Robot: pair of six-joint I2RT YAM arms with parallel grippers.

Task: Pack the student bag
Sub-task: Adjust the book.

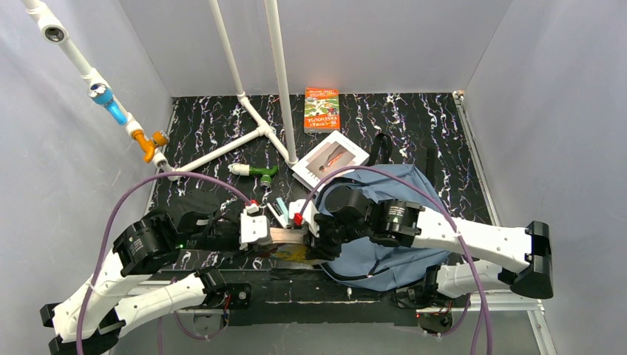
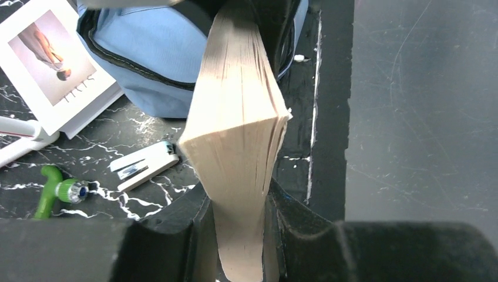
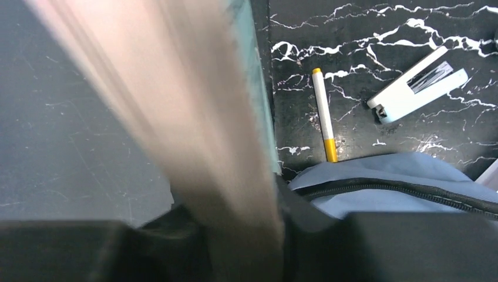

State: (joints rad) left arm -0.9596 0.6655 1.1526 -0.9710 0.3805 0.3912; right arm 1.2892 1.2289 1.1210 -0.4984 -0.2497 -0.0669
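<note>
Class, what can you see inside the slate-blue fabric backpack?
Of the slate-blue fabric backpack, only cloth and a dark zipper line show; the right arm and the thick tan-edged paperback book hide its inside.

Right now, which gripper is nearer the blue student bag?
Right. The right gripper sits at the student bag's left edge, at one end of the book. The left gripper holds the book's other end, farther left, off the bag.

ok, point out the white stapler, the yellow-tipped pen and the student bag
white stapler (image 3: 417, 85), right wrist view, middle of body
yellow-tipped pen (image 3: 324, 114), right wrist view, mid-barrel
student bag (image 1: 377, 262), top external view, blue fabric
</note>
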